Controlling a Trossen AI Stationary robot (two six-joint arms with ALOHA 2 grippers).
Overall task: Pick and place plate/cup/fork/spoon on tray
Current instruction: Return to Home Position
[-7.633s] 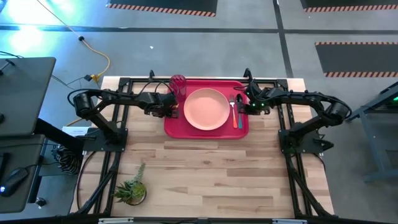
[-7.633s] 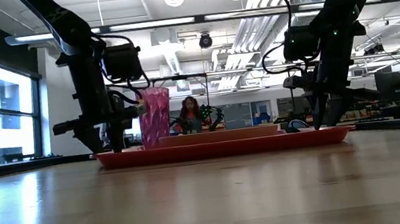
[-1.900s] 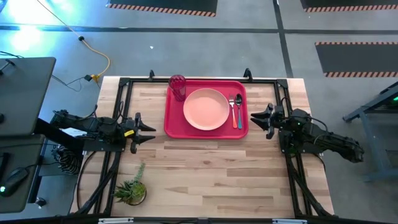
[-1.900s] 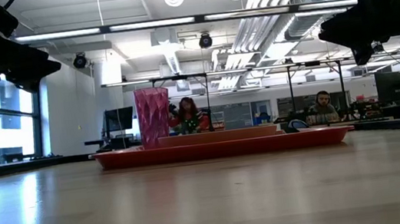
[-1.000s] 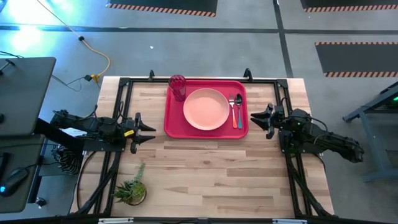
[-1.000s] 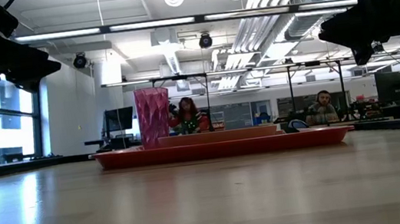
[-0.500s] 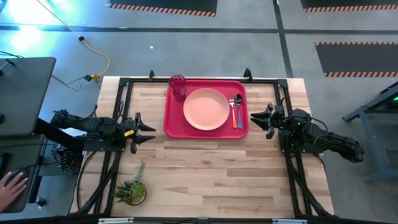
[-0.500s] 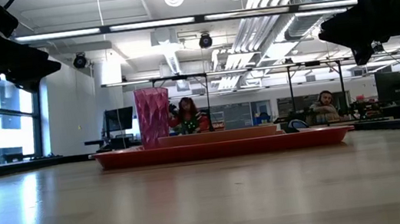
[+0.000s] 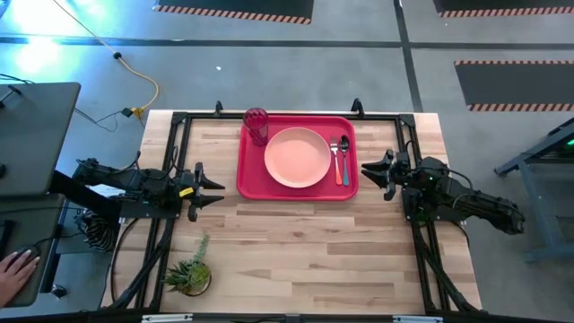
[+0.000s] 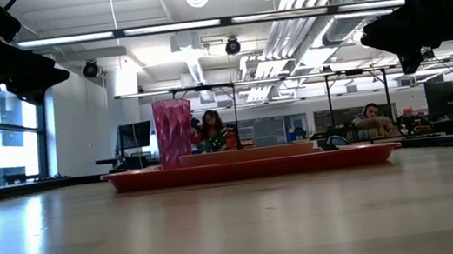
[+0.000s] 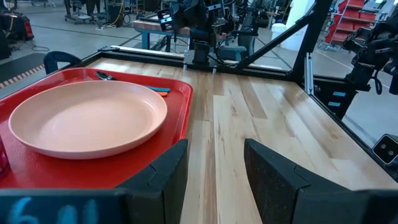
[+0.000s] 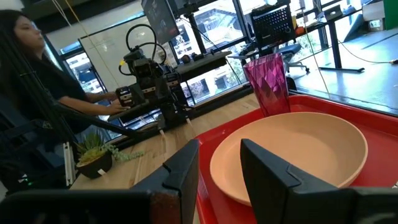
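One plate point(image 9: 297, 157) sits on the tray point(image 9: 252, 185); blurred blue marking point(image 11: 55, 210) unreadable.

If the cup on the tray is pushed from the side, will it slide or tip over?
It would probably tip: the cup stands tall and narrow in the tray's corner. It looks like thin plastic, so likely light. Its faceted wall may help grip.
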